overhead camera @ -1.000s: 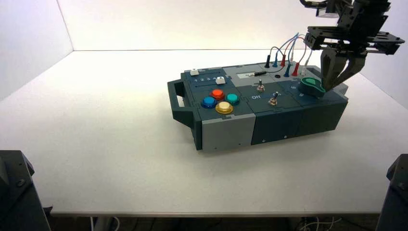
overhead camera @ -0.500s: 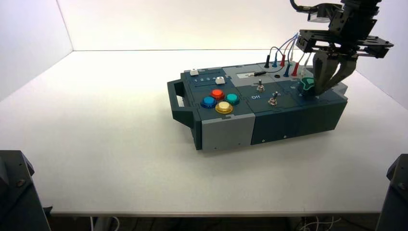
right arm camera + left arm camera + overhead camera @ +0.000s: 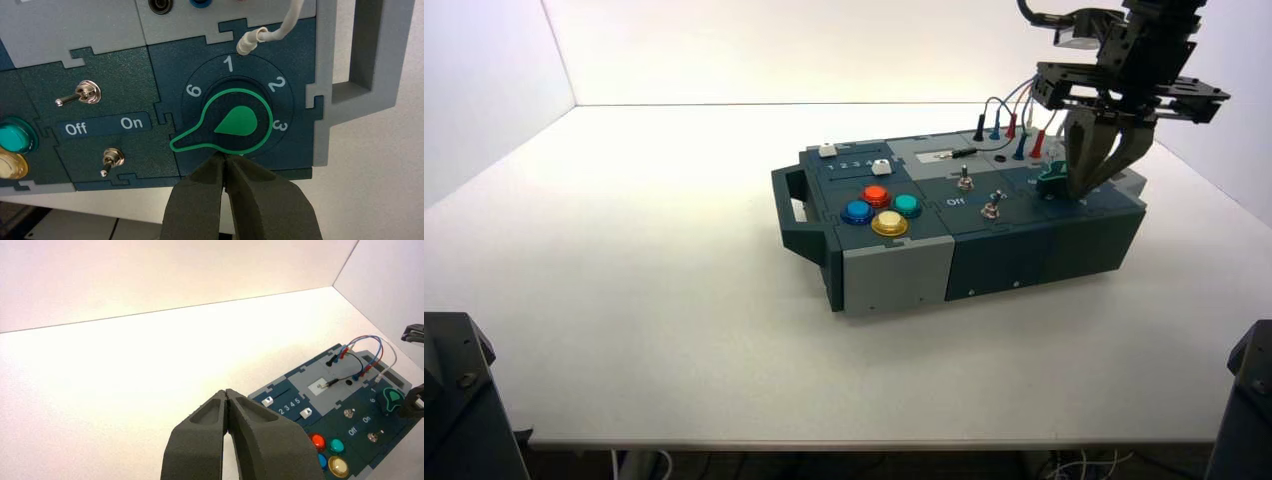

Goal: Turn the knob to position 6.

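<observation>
You've got the right hand [image 3: 224, 156] down at the box [image 3: 894, 278], over on its right side, and its two fingers are narrow: closed up against each other, with nothing pinched between them. The joined tips are right at the rim of the green knob [image 3: 239, 120]; whether they actually press on it, you cannot tell from here. There's your knob, on the dark panel at the box's right end, its round body in the middle of the printed ring and its long pointer reaching out towards the panel with the Off and On lettering [image 3: 104, 127]. Look at the numerals: the 6 [image 3: 193, 90] is in plain sight beside the knob, next to the 1 [image 3: 228, 63], and the pointer isn't on it; the tip lies off to one side of the 6, on the side away from the 1. The 2 [image 3: 277, 84] and 3 [image 3: 280, 125] show round the opposite side of the body. A white wire [image 3: 281, 31] comes down to its plug just beside the 1. Your left hand [image 3: 225, 391] waits above the surface [image 3: 664, 300], apart from the box, its fingers closed together too and holding nothing.
</observation>
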### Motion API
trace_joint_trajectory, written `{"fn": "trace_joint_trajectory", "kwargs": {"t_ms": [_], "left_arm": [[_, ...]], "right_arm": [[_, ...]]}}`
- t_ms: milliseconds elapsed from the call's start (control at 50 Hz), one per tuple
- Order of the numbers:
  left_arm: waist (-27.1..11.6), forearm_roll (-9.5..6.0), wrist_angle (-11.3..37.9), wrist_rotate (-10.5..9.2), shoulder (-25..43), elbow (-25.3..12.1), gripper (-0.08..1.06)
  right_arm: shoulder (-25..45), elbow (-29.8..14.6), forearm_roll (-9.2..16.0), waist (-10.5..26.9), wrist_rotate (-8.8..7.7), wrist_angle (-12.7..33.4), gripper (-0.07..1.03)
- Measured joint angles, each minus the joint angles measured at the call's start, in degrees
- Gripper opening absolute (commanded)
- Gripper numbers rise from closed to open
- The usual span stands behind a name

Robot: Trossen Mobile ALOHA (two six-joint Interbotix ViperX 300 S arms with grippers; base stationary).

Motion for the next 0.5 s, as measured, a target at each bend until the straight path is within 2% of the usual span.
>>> {"fn": "trace_joint_trajectory", "kwargs": {"t_ms": [500], "left_arm": [[0.0, 0.00, 0.0, 0.00, -0.1, 0.0, -0.03]], "right_arm": [[0.1, -0.6, 1.1, 1.3, 0.00, -0.1, -0.02]]}}
